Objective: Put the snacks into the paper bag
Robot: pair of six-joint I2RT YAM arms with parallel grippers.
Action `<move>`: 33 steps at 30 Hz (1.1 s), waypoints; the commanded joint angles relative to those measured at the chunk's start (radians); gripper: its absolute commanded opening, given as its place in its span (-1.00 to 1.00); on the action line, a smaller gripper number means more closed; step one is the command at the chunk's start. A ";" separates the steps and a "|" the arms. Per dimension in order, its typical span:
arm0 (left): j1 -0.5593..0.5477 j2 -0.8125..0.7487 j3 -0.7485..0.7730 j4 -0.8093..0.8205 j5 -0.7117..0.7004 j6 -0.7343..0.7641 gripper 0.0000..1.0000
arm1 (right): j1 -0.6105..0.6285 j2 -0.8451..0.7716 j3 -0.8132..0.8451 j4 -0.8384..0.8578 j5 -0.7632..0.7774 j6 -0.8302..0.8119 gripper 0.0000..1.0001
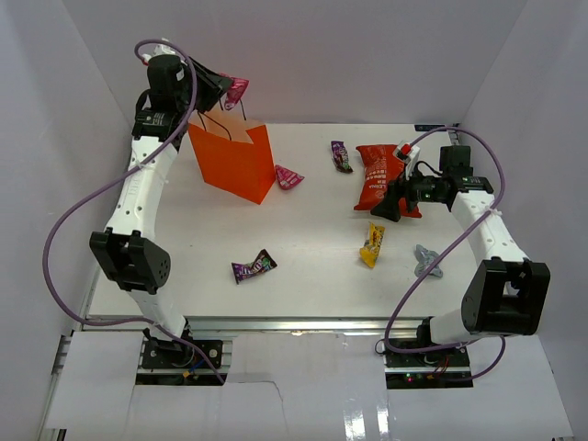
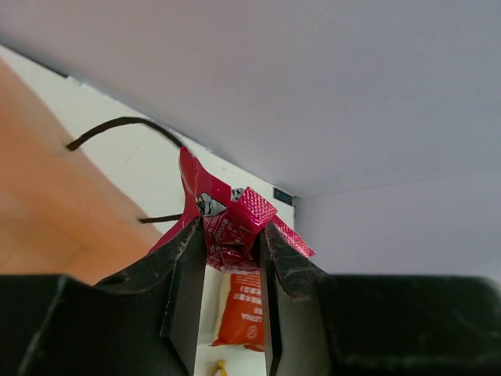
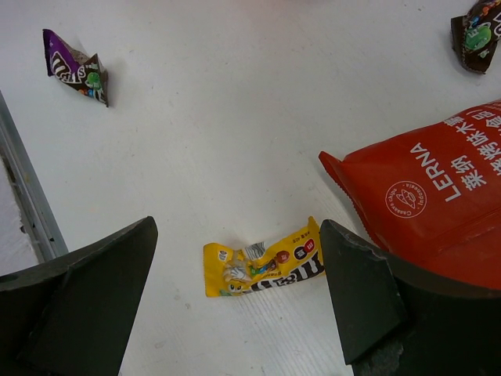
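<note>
my left gripper point(image 2: 233, 239) clamped on magenta sweet point(image 2: 239, 215) above paper bag point(image 1: 234, 165) | my right gripper point(image 3: 236, 227) spread wide over yellow sweet point(image 3: 262, 266), beside red crisp bag point(image 3: 438, 204)

A white tabletop point(image 1: 303, 262) filled the middle of the enclosure, matte and evenly lit — the shadows on it were soft and short. Plain pale walls closed it in: a back wall point(image 1: 312, 55), a left wall point(image 1: 46, 119), a right wall point(image 1: 547, 110). An aluminium rail point(image 1: 303, 323) ran along the near edge, with glossy white panels point(image 1: 303, 395) in front of it.
</note>
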 commanded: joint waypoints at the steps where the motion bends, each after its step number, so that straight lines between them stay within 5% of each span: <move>1: -0.003 -0.063 -0.028 -0.008 -0.050 0.060 -0.93 | 0.002 -0.034 -0.015 0.002 -0.021 -0.012 0.80; 8: -0.003 -0.087 -0.111 -0.013 -0.060 0.096 -0.87 | 0.002 -0.024 -0.004 0.004 -0.024 -0.013 0.81; 14: -0.003 -0.110 -0.182 -0.016 -0.087 0.113 -0.61 | 0.002 -0.018 0.002 0.008 -0.028 -0.012 0.80; 23: -0.003 -0.081 -0.133 -0.018 -0.083 0.114 0.32 | 0.002 -0.018 0.003 0.008 -0.035 -0.013 0.80; 33: -0.001 -0.064 -0.025 -0.025 -0.058 0.160 0.64 | 0.017 -0.005 0.015 -0.009 -0.031 -0.030 0.80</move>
